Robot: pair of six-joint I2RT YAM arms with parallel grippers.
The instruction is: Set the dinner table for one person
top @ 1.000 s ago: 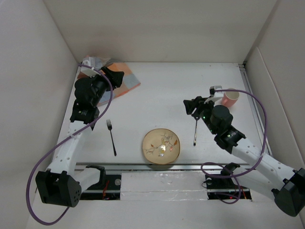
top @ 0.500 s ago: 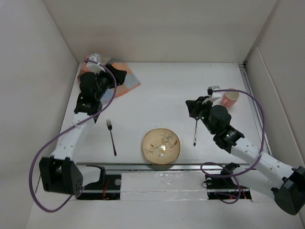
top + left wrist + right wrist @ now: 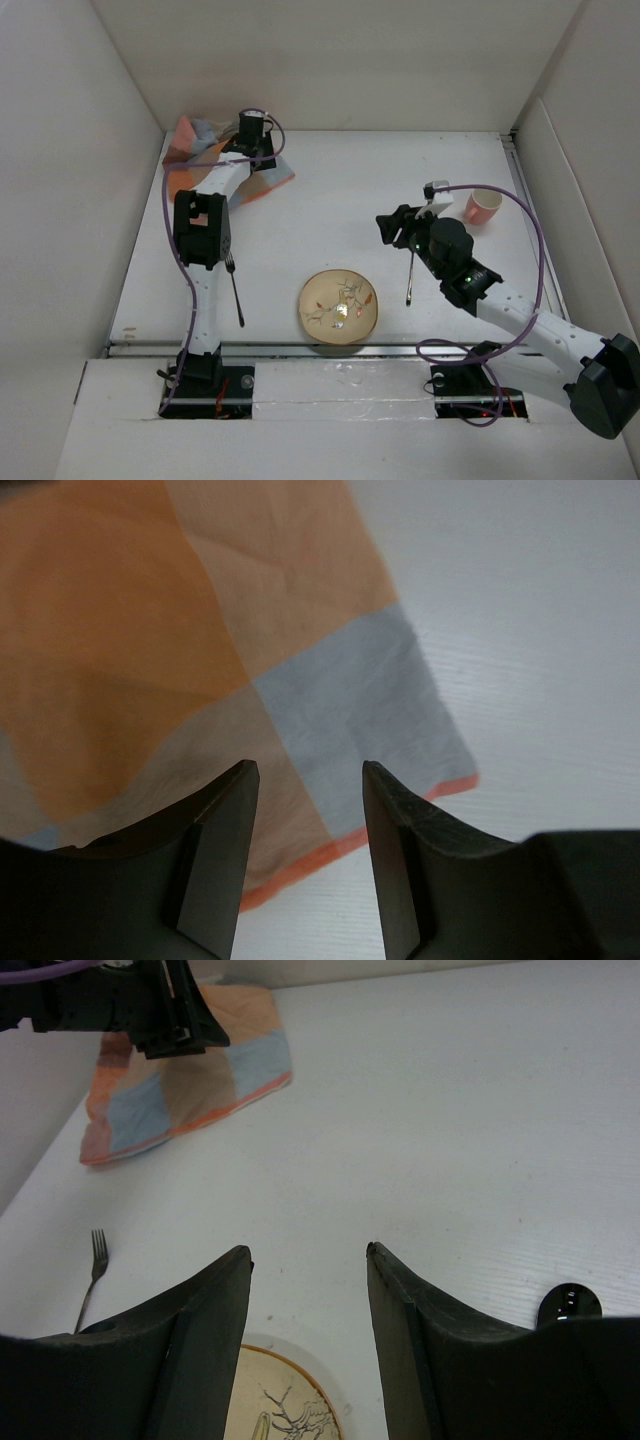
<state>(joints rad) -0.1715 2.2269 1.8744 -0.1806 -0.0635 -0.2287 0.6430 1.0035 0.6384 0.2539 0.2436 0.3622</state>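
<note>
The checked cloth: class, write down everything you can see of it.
The checked cloth is soft fabric in orange, blue-grey and pale squares with an orange hem. It lies partly rumpled at the far left corner of the dinner table. The left end effector hangs open above one corner; whether they touch is unclear.

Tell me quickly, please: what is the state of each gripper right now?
Left gripper: open, jaws above the checked cloth, holding nothing.
Right gripper: open, holding nothing.

Left claw point(image 3: 307, 772), right claw point(image 3: 308, 1252): both agape.
</note>
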